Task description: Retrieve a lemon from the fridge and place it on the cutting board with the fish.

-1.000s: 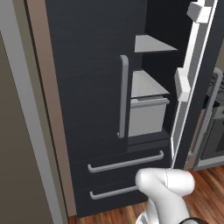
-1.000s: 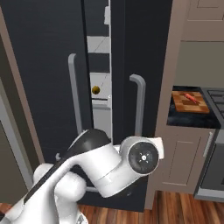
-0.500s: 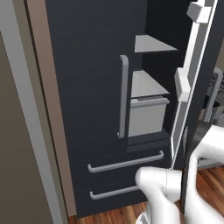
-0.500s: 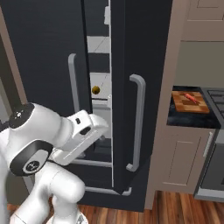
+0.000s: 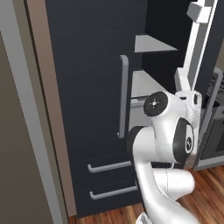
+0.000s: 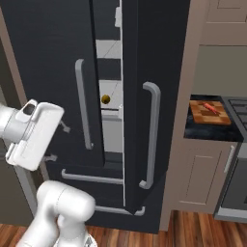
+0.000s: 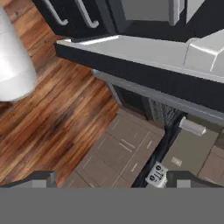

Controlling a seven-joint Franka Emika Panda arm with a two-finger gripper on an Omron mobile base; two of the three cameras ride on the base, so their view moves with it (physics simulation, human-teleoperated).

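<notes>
Swinging wide over the last second, the arm has carried its hand from the middle of the right base view to that view's left edge, and the right fridge door has not moved. The claw point(image 7: 111, 177) is spread fully and holds nothing; it points sideways to the right, away from the shelves. So the task is barely begun: the fridge point(image 6: 48, 43) is open, but the lemon point(image 6: 105, 99) rests untouched near the front edge of a light grey inner shelf point(image 6: 110, 91), seen through the gap between the doors. Picking it, carrying it and setting it down all remain. The cutting board point(image 6: 208, 112) lies on the dark counter point(image 6: 202, 131) right of the fridge, with the fish point(image 6: 210, 106) on top.
</notes>
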